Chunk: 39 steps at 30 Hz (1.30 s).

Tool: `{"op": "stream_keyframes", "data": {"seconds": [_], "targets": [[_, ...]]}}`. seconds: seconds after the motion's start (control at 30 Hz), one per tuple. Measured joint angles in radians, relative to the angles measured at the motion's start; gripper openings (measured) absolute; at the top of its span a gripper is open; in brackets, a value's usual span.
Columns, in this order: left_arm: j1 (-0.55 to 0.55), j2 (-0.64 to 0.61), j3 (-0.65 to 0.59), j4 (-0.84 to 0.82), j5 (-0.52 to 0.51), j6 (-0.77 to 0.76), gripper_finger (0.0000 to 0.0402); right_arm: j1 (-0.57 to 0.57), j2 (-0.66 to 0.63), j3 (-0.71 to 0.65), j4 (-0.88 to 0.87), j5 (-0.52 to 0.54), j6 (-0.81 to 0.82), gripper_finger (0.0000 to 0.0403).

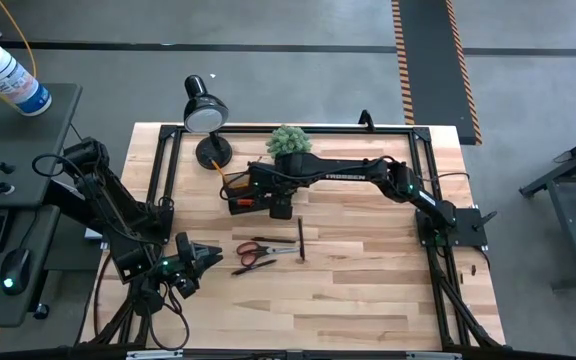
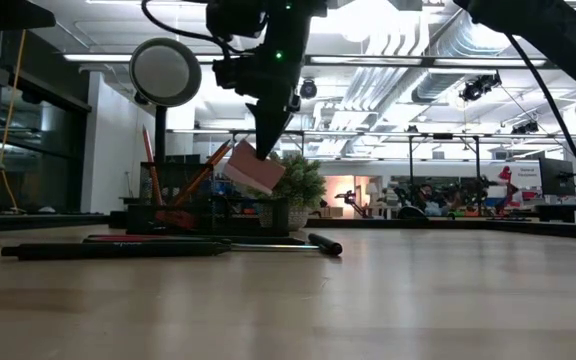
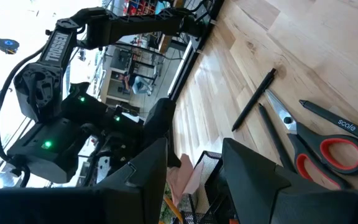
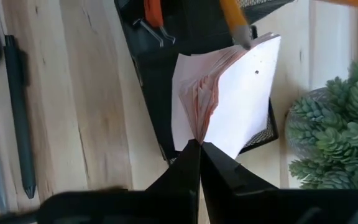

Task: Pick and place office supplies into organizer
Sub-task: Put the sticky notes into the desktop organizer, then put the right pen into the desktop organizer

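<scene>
My right gripper (image 2: 264,152) hangs over the black mesh organizer (image 1: 240,192), shut on a pale pink notepad (image 2: 256,170). The organizer (image 4: 160,68) lies under the pad, and orange pencils (image 2: 152,165) stand slanted in it. Red-handled scissors (image 1: 257,251) and a black pen (image 1: 301,240) lie flat on the table, nearer the front edge. My left gripper (image 3: 194,180) stands open at the front left, pointing nearly level toward the scissors (image 3: 328,149) and touching nothing. My right gripper pinches the notepad at one corner (image 4: 199,134) between its two fingertips. The fingers come steeply from above. The pad hangs tilted below them, lifted above the organizer, and its sheets fan apart beside the fingers.
A black desk lamp (image 1: 205,110) and a green potted plant (image 1: 288,140) stand just behind the organizer. A black frame (image 1: 388,128) runs along the far and side edges of the table. Bare wood lies at the front right (image 1: 368,290).
</scene>
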Motion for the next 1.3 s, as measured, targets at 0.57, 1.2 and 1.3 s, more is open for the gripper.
{"op": "stream_keyframes", "data": {"seconds": [0.57, 1.2, 1.3], "targets": [[0.0, 0.0, 0.0, -0.002, 0.0, 0.0, 0.0143, 0.0, 0.082, 0.0, -0.002, 0.03, -0.034, 0.0125], [0.0, 0.0, 0.0, -0.002, 0.0, 0.0, 0.0143, 0.023, 0.082, 0.0, -0.008, -0.109, -0.034, 0.0121], [0.0, 0.0, 0.0, -0.002, 0.0, 0.0, 0.0143, 0.034, 0.082, 0.0, -0.008, -0.104, -0.039, 0.0115]]}}
